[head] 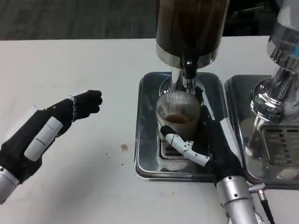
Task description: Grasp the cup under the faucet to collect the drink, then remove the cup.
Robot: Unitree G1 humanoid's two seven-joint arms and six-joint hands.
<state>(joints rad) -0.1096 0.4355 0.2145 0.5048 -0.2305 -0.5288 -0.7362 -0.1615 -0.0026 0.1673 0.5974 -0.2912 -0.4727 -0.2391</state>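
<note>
A ribbed clear glass cup [178, 111] stands on the steel drip tray [145, 140] directly under the black faucet [189, 67] of a dispenser [189, 28] holding dark drink. A little brown liquid lies in the cup's bottom. My right hand [212, 142] wraps the cup from the right, thumb across its front and fingers behind it. My left hand [51, 128] hovers over the table at the left, well away from the cup, fingers open and holding nothing.
A second chrome dispenser [280, 88] on its own tray [233, 93] stands close at the right of my right arm. A small brown spot [124, 147] marks the white table left of the drip tray.
</note>
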